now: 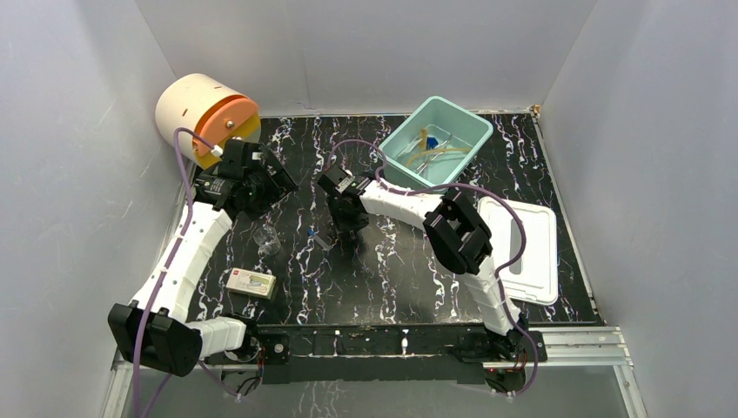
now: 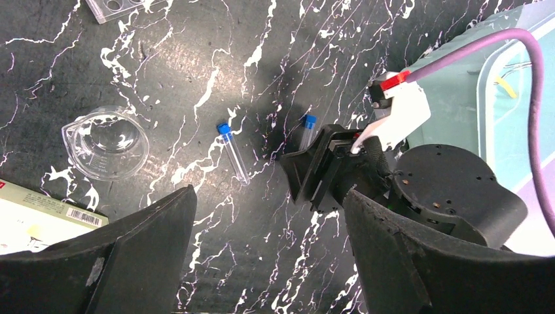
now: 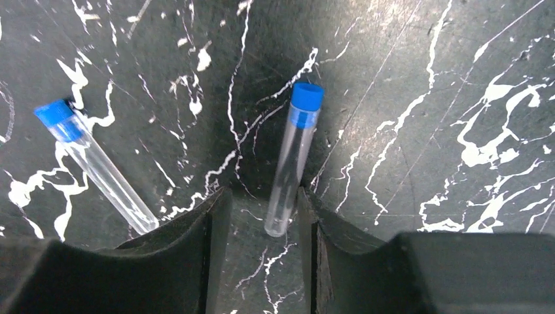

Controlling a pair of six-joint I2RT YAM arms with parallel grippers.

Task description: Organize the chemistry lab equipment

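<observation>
- We see the right claw point(image 3: 262, 194) low over the tabletop point(image 3: 458, 78). Its fingers are narrowly spread and straddle the lower end of a blue-capped test tube point(image 3: 291, 163) lying flat. Nothing is pinched yet, though one finger looks very close to the glass.
- The left claw point(image 2: 268, 196) hangs higher, spread wide and empty, looking down on the same patch.
- A second capped tube point(image 3: 98, 163) lies near the first. A small beaker point(image 2: 105, 140), a white packet point(image 2: 39, 212) and a corner of the clear rack point(image 2: 121, 6) sit further off. The teal tub point(image 1: 407, 122) at the far side already holds tan tubing point(image 1: 426, 155).
- We judge the step in hand to be picking up the straddled tube.
- What could go wrong:
  - The tube sits off-centre in the gap. The nearer finger would then meet it first and push it sideways, and round, smooth glass rolls easily.
  - The grip point is at the closed bottom end, well away from the cap. Once lifted, the tube could pivot in the pads, droop or slip out.
  - A hard squeeze on thin glass risks cracking it, while too light a squeeze risks a drop on the way to wherever it goes.
  - Fingers this low may scrape the tabletop as they close and jolt the tube.
</observation>
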